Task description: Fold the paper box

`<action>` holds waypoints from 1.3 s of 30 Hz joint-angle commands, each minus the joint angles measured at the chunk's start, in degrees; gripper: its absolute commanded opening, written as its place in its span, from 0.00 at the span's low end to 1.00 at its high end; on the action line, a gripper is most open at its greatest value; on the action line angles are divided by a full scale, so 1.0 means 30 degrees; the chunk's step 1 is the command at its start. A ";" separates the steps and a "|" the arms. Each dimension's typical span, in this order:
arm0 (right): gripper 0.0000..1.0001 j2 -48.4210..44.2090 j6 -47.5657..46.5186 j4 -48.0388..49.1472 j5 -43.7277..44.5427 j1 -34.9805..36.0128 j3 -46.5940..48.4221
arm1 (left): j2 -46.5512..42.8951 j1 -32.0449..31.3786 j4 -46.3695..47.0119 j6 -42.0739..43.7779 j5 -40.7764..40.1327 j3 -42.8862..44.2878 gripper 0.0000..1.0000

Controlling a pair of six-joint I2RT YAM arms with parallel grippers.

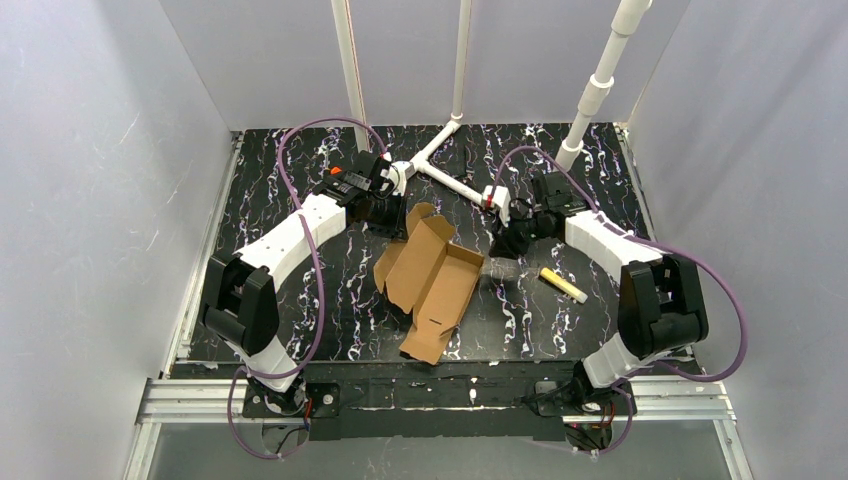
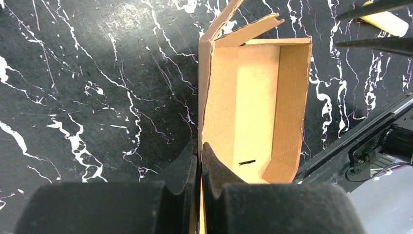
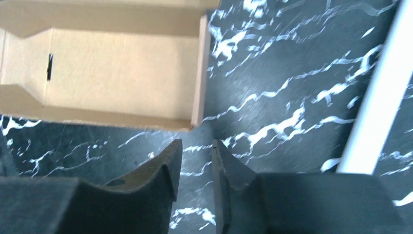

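The paper box (image 1: 430, 280) is brown corrugated cardboard, partly folded, with raised walls and loose flaps, in the middle of the black marbled table. In the left wrist view the paper box (image 2: 255, 102) shows its open inside. My left gripper (image 2: 199, 156) is shut on the box's left wall edge at its far end; it also shows in the top view (image 1: 392, 212). My right gripper (image 3: 197, 146) is slightly open and empty, just off the box's corner (image 3: 195, 117); it also shows in the top view (image 1: 508, 240), right of the box.
A pale yellow stick (image 1: 563, 285) lies right of the box. White pipes (image 1: 450, 180) cross the back of the table. Grey walls enclose three sides. A metal rail (image 1: 440, 400) runs along the near edge.
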 commanded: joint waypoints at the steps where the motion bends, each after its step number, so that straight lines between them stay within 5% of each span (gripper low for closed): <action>1: 0.44 -0.0480 0.3798 0.4586 -0.1168 0.0420 -0.0248 | -0.0595 0.0038 -0.0001 0.0167 0.0738 0.0219 0.00; 4: 0.52 0.0782 0.5634 0.6030 -0.0903 0.1112 0.0119 | -0.0586 0.0040 -0.0001 0.0093 0.0938 0.0341 0.00; 15: 0.46 0.3158 0.5632 0.6374 0.1912 0.2873 0.0314 | -0.0760 0.0039 0.0244 -0.0433 0.1265 0.0515 0.00; 30: 0.01 0.2121 0.5317 1.0396 0.7040 0.4354 -0.2325 | -0.1513 0.0031 0.1869 -0.2036 0.1907 0.0020 0.00; 39: 0.01 0.1585 0.6653 1.2402 1.1328 0.4845 -0.3321 | -0.3506 0.0032 0.2734 -0.2484 0.0829 -0.0459 0.29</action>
